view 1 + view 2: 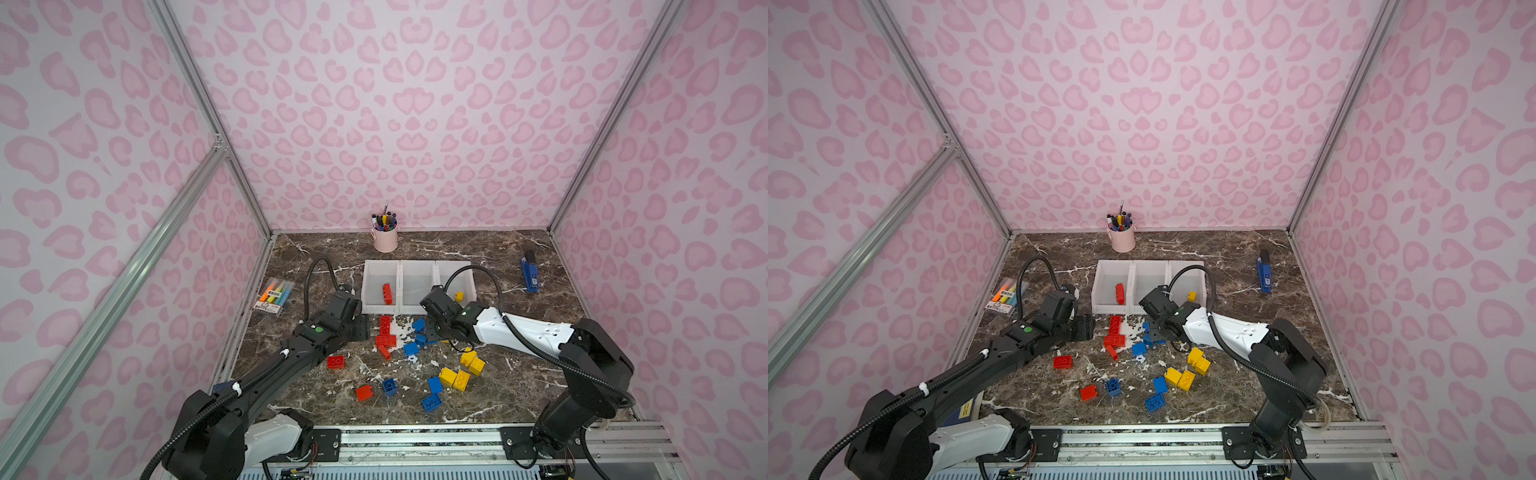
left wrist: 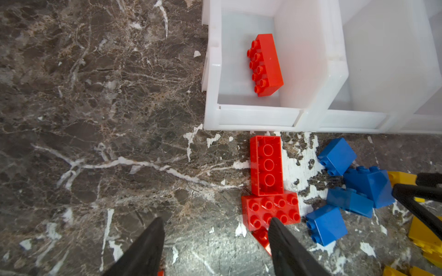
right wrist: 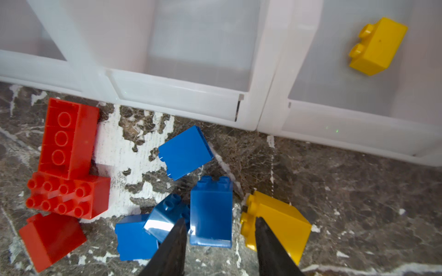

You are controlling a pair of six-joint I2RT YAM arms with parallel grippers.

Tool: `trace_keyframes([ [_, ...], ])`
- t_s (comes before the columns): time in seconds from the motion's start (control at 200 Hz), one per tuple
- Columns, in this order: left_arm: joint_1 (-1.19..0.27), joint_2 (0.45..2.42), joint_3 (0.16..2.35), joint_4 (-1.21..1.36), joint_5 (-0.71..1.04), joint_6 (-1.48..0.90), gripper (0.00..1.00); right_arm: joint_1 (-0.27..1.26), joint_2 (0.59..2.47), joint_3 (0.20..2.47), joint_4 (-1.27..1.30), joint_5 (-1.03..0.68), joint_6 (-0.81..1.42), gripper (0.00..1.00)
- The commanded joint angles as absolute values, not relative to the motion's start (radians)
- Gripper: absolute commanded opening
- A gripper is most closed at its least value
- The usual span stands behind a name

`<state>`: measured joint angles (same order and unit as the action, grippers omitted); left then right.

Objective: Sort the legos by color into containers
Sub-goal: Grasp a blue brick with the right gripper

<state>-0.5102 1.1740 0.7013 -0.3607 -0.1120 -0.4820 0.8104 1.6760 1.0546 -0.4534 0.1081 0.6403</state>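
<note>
Table [image 1: 519, 374]: dark marble. Containers [image 1: 380, 308]: three joined white bins at rear centre. The left bin holds one red brick [image 1: 387, 294]; the right bin holds one yellow brick [image 1: 459, 296]. Left gripper [image 2: 216, 221]: fingers spread with nothing between them, over bare table just beside a red cluster [image 2: 269, 191]. Right gripper [image 3: 220, 219]: fingers apart, straddling a blue brick [image 3: 211, 212] just in front of the bins. Contact cannot be confirmed. Legos [image 1: 453, 376]: loose red, blue and yellow pieces lie scattered on the table in front of the bins.
</note>
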Motion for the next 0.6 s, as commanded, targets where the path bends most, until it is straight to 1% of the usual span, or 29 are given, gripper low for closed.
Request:
trace_keyframes([
  [0.0, -0.513, 1.160, 0.685, -0.339, -0.100, -0.511, 0.71, 0.812, 1.708, 1.070, -0.437, 0.112, 0.648, 0.47],
  [0.405, -0.525, 1.158, 0.673, -0.336, -0.104, -0.515, 0.71, 0.811, 1.794, 1.094, -0.428, 0.108, 0.648, 0.39],
  [0.6, -0.526, 1.155, 0.672, -0.339, -0.109, -0.517, 0.71, 0.811, 1.785, 1.101, -0.438, 0.107, 0.644, 0.29],
])
